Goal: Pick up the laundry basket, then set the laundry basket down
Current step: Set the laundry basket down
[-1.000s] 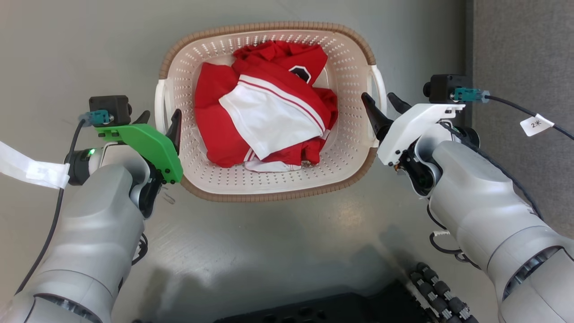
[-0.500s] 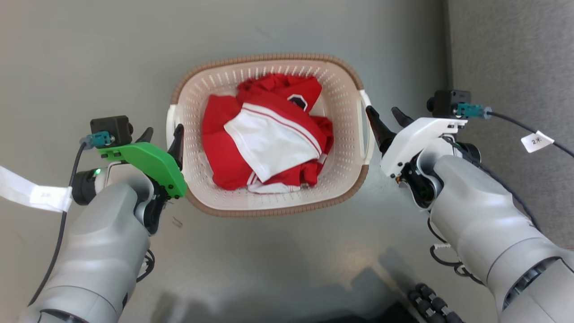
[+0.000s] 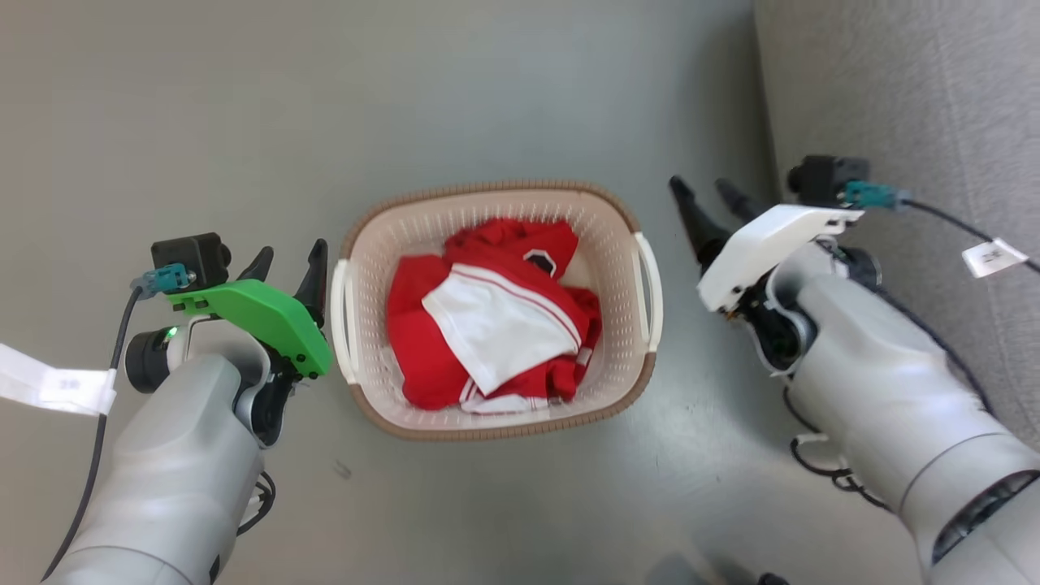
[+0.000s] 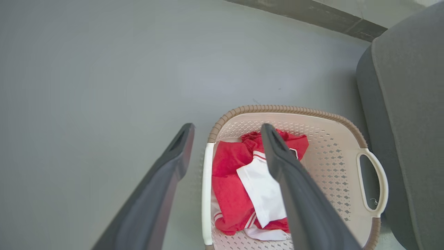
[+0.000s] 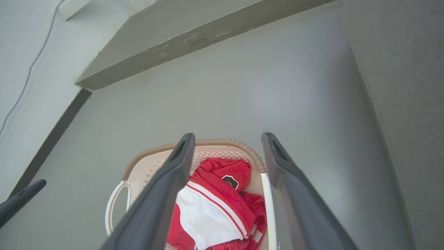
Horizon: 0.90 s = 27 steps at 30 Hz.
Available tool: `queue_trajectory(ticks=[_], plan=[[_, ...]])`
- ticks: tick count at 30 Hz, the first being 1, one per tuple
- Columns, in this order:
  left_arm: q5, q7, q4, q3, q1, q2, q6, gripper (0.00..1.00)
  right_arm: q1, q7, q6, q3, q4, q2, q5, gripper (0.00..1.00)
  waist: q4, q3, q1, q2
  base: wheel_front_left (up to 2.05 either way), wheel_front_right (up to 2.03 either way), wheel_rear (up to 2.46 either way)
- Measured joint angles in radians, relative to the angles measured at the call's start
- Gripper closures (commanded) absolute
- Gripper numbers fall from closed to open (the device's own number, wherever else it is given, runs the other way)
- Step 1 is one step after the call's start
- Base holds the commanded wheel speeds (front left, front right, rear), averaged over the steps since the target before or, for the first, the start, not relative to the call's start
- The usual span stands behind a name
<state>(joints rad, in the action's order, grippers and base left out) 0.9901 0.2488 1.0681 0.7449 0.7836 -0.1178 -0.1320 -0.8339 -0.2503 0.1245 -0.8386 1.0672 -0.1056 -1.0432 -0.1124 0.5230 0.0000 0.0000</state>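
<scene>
The laundry basket (image 3: 487, 188), holding red and white clothing (image 3: 496, 325), stood on the grey floor (image 3: 325, 97) between the arms. The left gripper (image 3: 291, 253) and right gripper (image 3: 699, 185) flanked it, jaws spread, gripping nothing. Judged: no hold was made; lifting called for each gripper to descend and close on a white side handle (image 3: 652, 280).
</scene>
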Motion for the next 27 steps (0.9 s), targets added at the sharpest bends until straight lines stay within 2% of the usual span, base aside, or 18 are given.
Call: queue_trajectory(ticks=[7, 12, 21, 27], plan=[[-0.032, 0.0, -0.106, -0.069, -0.017, -0.035, 0.0, 0.0, 0.041, 0.0, 0.0, 0.071, -0.079, -0.044, 0.067, 0.0, 0.004, -0.1, 0.0, 0.0, 0.0, 0.0, 0.0], [-0.064, 0.0, -0.153, -0.119, -0.089, -0.04, 0.0, 0.0, 0.094, 0.0, 0.0, 0.128, -0.128, -0.067, 0.118, 0.0, 0.011, -0.171, -0.0001, 0.0, 0.0, 0.0, 0.0], [-0.106, 0.0, -0.246, -0.219, -0.208, -0.047, 0.0, 0.0, 0.197, 0.0, -0.002, 0.192, -0.228, -0.082, 0.216, 0.0, 0.027, -0.286, -0.0001, 0.0, 0.0, 0.0, 0.0], [-0.169, 0.0, -0.319, -0.282, -0.286, -0.051, 0.007, 0.0, 0.28, 0.0, -0.022, 0.242, -0.304, -0.086, 0.282, 0.0, 0.042, -0.362, -0.0001, 0.0, 0.0, 0.0, 0.0]])
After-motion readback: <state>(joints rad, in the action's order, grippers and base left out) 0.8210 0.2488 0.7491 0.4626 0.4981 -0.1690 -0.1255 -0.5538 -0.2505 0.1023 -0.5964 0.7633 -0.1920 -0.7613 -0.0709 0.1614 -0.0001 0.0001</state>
